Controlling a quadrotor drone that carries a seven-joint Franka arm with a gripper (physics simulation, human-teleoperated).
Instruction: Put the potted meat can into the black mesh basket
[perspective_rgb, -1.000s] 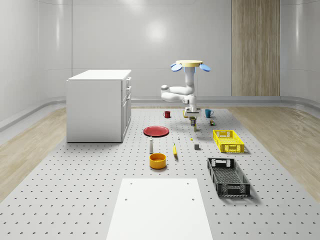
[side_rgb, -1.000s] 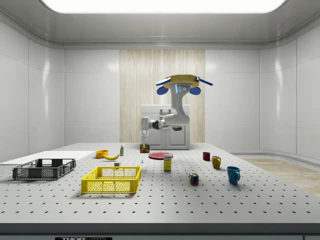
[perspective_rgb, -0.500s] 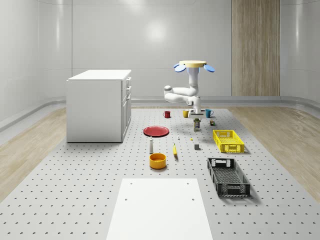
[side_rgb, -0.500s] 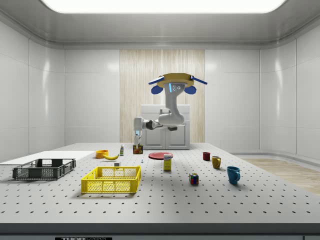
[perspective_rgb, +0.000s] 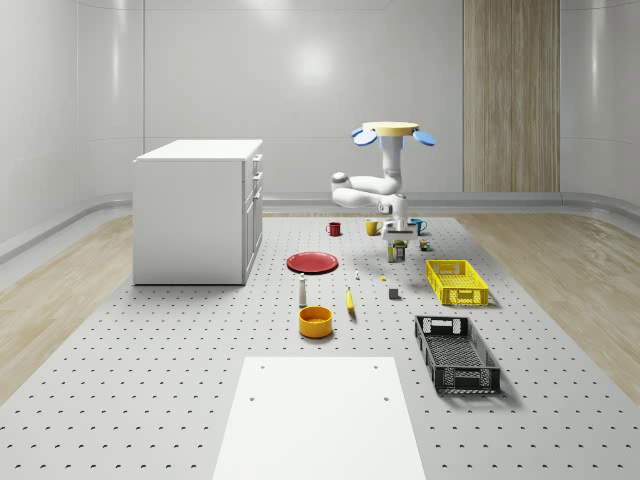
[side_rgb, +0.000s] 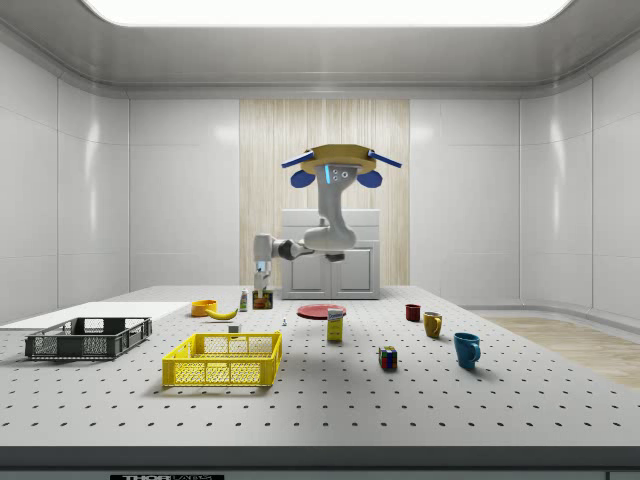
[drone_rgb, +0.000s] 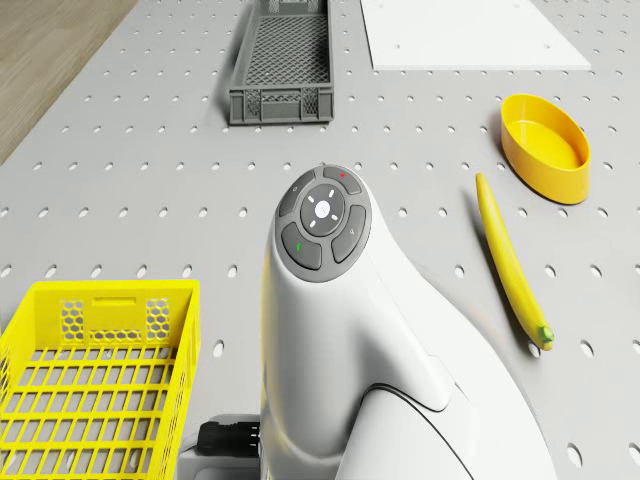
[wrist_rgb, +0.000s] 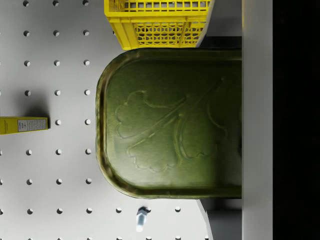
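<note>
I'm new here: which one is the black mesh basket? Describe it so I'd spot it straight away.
Start at the large white sheet lying at the near end of the perforated table in the whole-scene view. Just to that view's right of it lies the black mesh basket, a long, low crate. Its neighbour further back, the yellow basket, has the same shape; only the colour differs.

A yellow mesh crate (perspective_rgb: 457, 282), red plate (perspective_rgb: 313, 262), orange bowl (perspective_rgb: 315, 321), banana (drone_rgb: 511, 263) and white cabinet (perspective_rgb: 197, 210) sit on the perforated table (perspective_rgb: 150, 400).

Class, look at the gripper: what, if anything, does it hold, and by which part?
The gripper holds the potted meat can, clamped by its sides, above the table.
</note>
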